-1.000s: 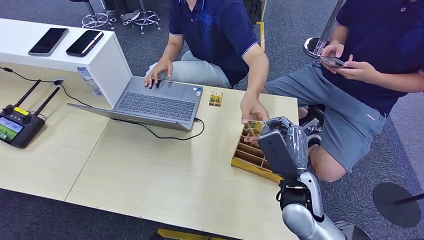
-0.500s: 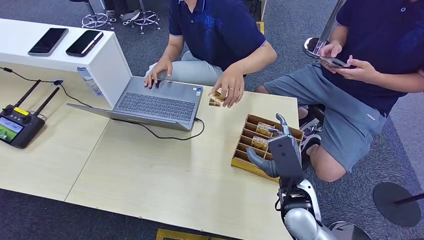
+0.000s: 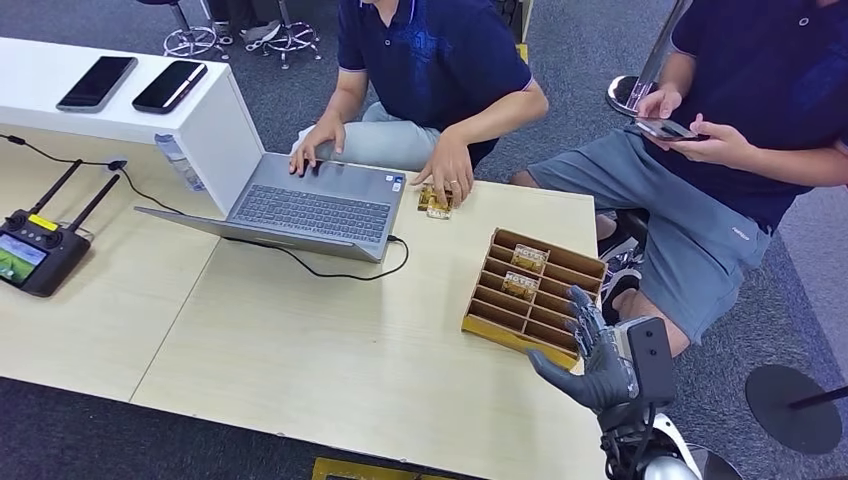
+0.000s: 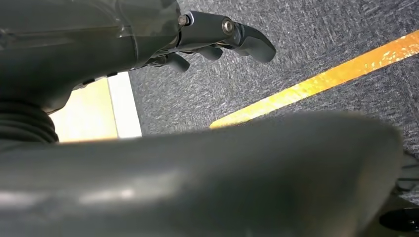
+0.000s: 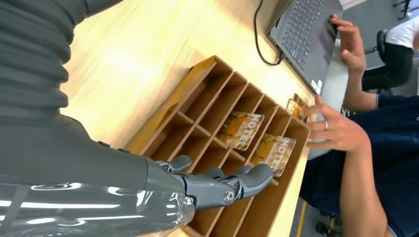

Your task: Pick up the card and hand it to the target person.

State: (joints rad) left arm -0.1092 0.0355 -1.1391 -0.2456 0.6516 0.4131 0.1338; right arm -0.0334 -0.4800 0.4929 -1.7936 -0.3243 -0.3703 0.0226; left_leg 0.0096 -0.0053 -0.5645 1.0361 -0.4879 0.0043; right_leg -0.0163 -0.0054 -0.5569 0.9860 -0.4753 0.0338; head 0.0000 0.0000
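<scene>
A wooden slotted tray (image 3: 494, 318) sits at the table's right end with two yellow cards (image 3: 529, 258) (image 3: 519, 286) standing in its slots. In the right wrist view the tray (image 5: 197, 94) and both cards (image 5: 240, 129) (image 5: 274, 150) show up close. My right hand (image 3: 595, 350) hovers at the tray's near right corner, fingers (image 5: 222, 185) spread, holding nothing. The person in the dark polo rests a hand (image 3: 447, 178) on a small pile of cards (image 3: 435, 202) beside the laptop. My left hand (image 4: 222, 32) hangs over the carpet, fingers loose and empty.
An open laptop (image 3: 310, 205) with a black cable lies mid-table. A white box (image 3: 120, 115) with two phones and a remote controller (image 3: 40, 250) stand on the left. A second seated person (image 3: 740, 150) holding a phone is close to the table's right edge.
A second ago my right hand held a card up and the person's hand took it. The person carried it to the pile by the laptop. My right hand opened, dropped and drew back.
</scene>
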